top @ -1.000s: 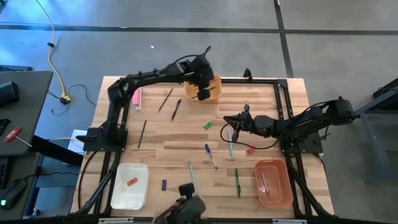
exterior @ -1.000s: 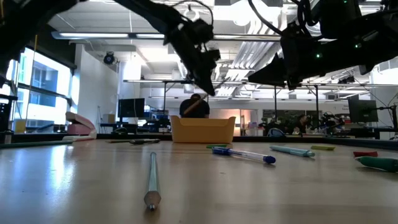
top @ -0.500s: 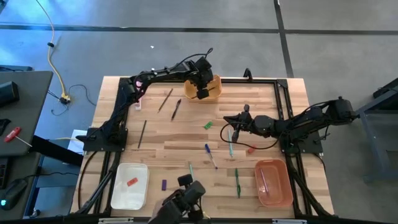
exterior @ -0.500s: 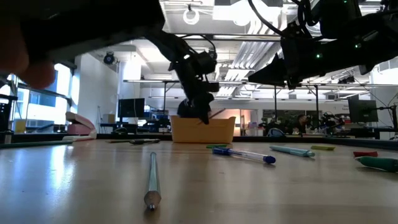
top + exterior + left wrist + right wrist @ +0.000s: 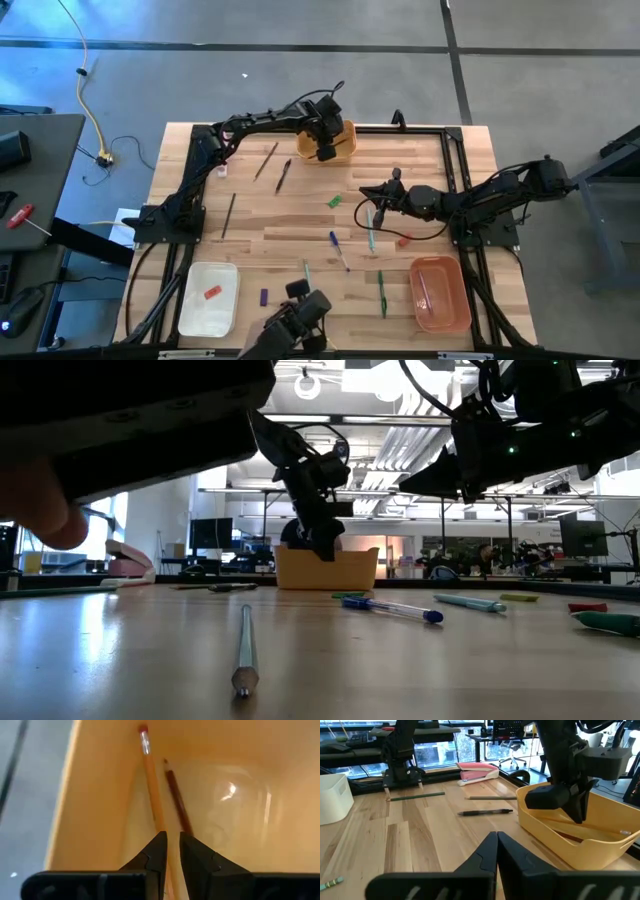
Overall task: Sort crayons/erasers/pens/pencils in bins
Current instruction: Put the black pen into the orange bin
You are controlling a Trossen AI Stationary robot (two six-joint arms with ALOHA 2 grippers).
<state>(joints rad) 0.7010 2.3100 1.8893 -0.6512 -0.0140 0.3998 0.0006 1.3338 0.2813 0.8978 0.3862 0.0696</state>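
The yellow-orange bin [image 5: 345, 132] stands at the table's far edge; it also shows in the low view [image 5: 330, 572]. My left gripper [image 5: 324, 152] reaches down into it, its fingers [image 5: 159, 851] a narrow gap apart around a yellow pencil [image 5: 152, 785] with a red eraser end. A brown pencil [image 5: 177, 800] lies on the bin's floor beside it. My right gripper [image 5: 372, 196] hangs shut and empty above the table's middle, over a teal pen [image 5: 370, 228]. Its wrist view [image 5: 496, 842] looks at the yellow bin [image 5: 555, 837]. My left gripper has the yellow pencil's near part [image 5: 163, 831] in the gap between its two fingers, which come from above, pointing down into the bin. The pencil runs away from the fingers along the bin's wall, eraser end [image 5: 143, 731] farthest. The fingers hide the exact place of contact.
Pencils [image 5: 266, 160], [image 5: 283, 175], [image 5: 229, 214] and a pink bar [image 5: 220, 157] lie at the left. Pens [image 5: 339, 248], [image 5: 381, 292] and crayons [image 5: 334, 201], [image 5: 264, 297] lie mid-table. The white bin [image 5: 190, 310] and salmon bin [image 5: 455, 300] stand near. A hand [image 5: 45, 520] with a dark object shows in the low view.
My left gripper has gone down from above the yellow bin into it, carrying the pencil. A dark object at the table's near edge has moved up in front of the low camera, and a hand now covers the low view's upper left.
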